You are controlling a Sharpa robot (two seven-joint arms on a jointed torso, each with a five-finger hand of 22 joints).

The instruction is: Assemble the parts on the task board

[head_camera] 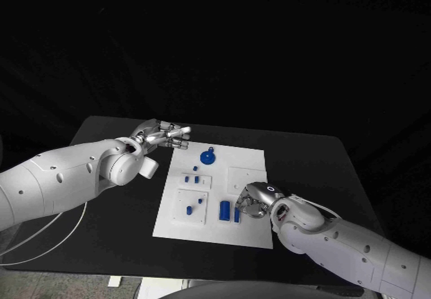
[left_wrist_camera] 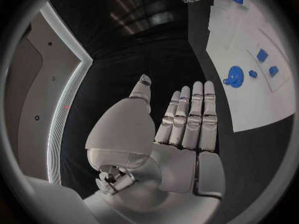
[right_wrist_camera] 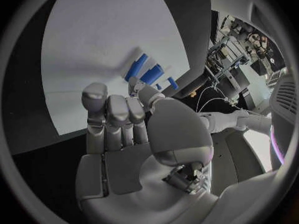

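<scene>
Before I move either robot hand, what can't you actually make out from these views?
- Right robot hand: head view, its own fingers hide whether it touches the long blue parts; right wrist view, curled fingers cover the contact.
- Small blue parts on the task board: too small in the head view to tell seated from loose.
- Round blue part: left wrist view, its shape is too small to read.
- Left robot hand: flat, holding nothing.

Black worktop (head_camera: 305,162), seen from above, with a dark matte surface. A white task board (head_camera: 247,230) lies flat on it near the middle, its long sides running away from the robot. Bare worktop surrounds the board on every side.
</scene>
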